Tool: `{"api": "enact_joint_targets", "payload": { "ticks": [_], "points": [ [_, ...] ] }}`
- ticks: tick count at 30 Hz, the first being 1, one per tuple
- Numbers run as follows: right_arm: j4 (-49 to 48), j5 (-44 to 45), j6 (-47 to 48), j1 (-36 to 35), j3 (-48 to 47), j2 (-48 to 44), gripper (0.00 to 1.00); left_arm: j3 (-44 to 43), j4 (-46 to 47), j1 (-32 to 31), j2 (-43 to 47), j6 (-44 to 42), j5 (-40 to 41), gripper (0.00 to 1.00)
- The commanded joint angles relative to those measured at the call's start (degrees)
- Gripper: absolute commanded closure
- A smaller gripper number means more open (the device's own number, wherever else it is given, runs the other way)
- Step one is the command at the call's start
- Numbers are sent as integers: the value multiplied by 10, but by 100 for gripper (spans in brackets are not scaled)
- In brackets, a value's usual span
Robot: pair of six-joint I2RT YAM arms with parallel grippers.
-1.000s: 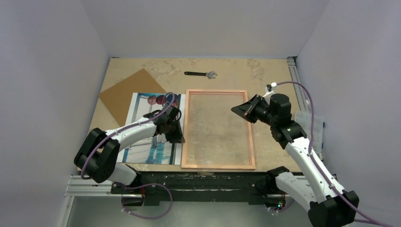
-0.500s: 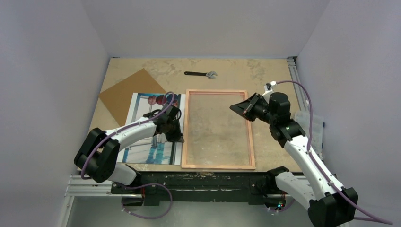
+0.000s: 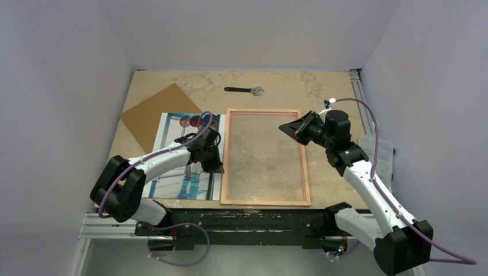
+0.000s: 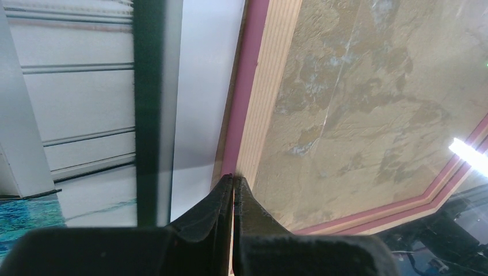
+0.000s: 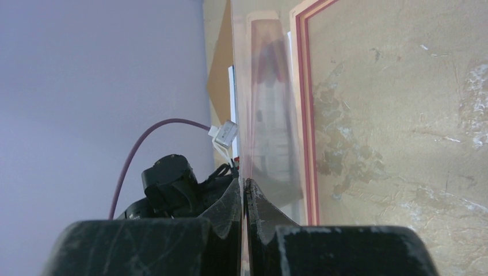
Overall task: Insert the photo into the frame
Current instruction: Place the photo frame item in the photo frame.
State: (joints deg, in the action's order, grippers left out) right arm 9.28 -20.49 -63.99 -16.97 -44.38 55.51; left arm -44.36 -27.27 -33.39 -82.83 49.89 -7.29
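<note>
The frame [image 3: 265, 201] lies flat mid-table, wood-coloured side up; its left rail [image 4: 265, 86] shows a pink edge. To its left lies the photo [image 3: 172, 129], picture side up, partly under my left arm. My left gripper [image 3: 218, 168] is shut, tips [image 4: 233, 178] down at the seam between the photo's right edge and the frame's left rail. I cannot tell whether they pinch anything. My right gripper [image 3: 283, 127] hovers over the frame's upper right, shut on the edge of the clear pane [image 5: 270, 103], which rises tilted above the frame rail [image 5: 303, 115].
A brown board [image 3: 155, 112] lies at the back left, partly under the photo. A black wrench [image 3: 244, 89] lies behind the frame. A clear plastic item [image 3: 382, 152] sits by the table's right edge. Walls close in on the left, back and right.
My left gripper has shut at the frame's left rail. My right gripper has shifted slightly back and left with the pane in it.
</note>
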Motion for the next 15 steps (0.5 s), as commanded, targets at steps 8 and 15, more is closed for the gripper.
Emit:
{"api": "enact_joint_targets", "payload": {
  "ticks": [8,15],
  "points": [
    [-59,35,-40,0,-12,16,100,11,-24,3,-22,-18,46,100],
    [-62,46,-35,0,-23,35,100,10,-25,3,-25,-20,47,100]
  ]
}}
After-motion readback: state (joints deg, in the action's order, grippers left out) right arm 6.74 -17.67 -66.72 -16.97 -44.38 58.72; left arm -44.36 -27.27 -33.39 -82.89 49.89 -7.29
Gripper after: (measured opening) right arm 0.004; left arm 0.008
